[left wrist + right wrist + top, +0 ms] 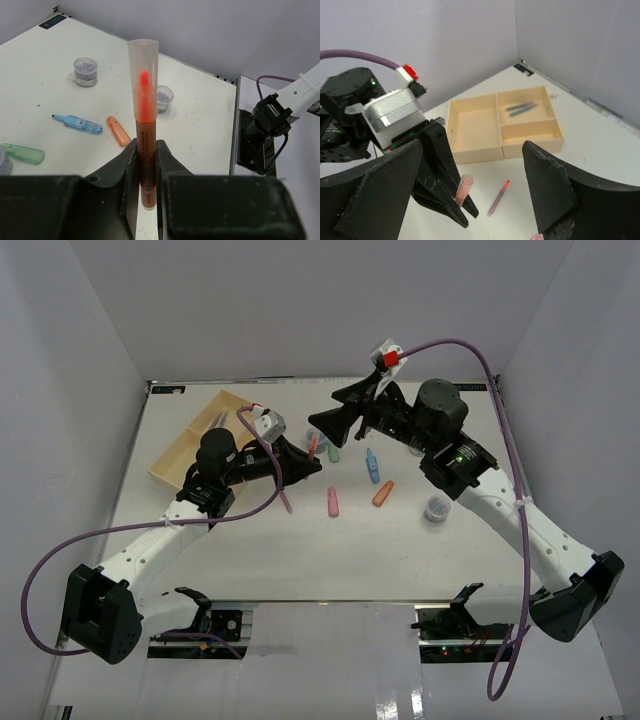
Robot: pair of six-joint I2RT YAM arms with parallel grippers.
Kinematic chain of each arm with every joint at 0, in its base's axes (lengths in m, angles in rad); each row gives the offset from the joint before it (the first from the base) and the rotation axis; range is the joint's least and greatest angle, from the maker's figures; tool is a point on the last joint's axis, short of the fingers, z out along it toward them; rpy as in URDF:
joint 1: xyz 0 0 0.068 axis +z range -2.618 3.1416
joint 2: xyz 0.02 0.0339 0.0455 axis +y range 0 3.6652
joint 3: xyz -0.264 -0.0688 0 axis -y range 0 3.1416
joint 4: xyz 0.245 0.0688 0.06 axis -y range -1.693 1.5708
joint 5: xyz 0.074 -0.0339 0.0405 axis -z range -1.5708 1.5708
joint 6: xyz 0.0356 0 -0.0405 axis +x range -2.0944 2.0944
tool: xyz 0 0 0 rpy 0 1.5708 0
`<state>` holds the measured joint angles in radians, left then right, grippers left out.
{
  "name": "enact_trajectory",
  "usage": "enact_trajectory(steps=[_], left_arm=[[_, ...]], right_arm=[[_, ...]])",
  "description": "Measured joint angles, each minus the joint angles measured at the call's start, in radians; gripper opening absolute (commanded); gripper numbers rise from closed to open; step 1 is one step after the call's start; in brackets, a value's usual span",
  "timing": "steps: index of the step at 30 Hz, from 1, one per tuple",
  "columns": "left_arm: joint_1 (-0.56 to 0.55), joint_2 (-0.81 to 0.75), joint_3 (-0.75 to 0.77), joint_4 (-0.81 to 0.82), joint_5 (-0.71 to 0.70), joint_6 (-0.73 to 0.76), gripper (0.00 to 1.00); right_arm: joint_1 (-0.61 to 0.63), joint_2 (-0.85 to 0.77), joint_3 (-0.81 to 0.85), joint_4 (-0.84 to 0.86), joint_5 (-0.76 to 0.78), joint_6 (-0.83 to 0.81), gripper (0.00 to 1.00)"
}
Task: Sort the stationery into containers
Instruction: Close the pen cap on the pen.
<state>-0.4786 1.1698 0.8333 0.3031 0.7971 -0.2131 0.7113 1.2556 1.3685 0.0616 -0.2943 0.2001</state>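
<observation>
I see a frosted, translucent plastic cap on the orange pen (143,90); left gripper (145,150) matt black plastic, table (200,120) matt white.

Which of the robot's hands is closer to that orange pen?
Left. The left hand grips the orange pen between its fingers; the right hand hangs open close by, not touching.

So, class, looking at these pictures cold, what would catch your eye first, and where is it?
The left gripper pinches an orange pen roughly upright, mid-table. Opposite, the right gripper gapes open. A cream tray sits at the far left, two pens in one compartment.
</observation>
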Motion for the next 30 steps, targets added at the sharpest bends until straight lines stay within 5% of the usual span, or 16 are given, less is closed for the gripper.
enact_trajectory(steps=[9,16,30], left_arm=[[-0.002,-0.001,0.0,-0.038,-0.013,0.033,0.0],[-0.002,-0.001,0.0,-0.05,-0.027,0.04,0.0],[-0.002,-0.001,0.0,-0.059,-0.044,0.037,0.0]], right_arm=[[0.037,0.108,0.011,-0.116,0.066,0.014,0.76],[0.047,0.114,0.011,-0.105,0.076,0.031,0.61],[0.077,0.144,-0.01,-0.069,0.076,0.048,0.48]])
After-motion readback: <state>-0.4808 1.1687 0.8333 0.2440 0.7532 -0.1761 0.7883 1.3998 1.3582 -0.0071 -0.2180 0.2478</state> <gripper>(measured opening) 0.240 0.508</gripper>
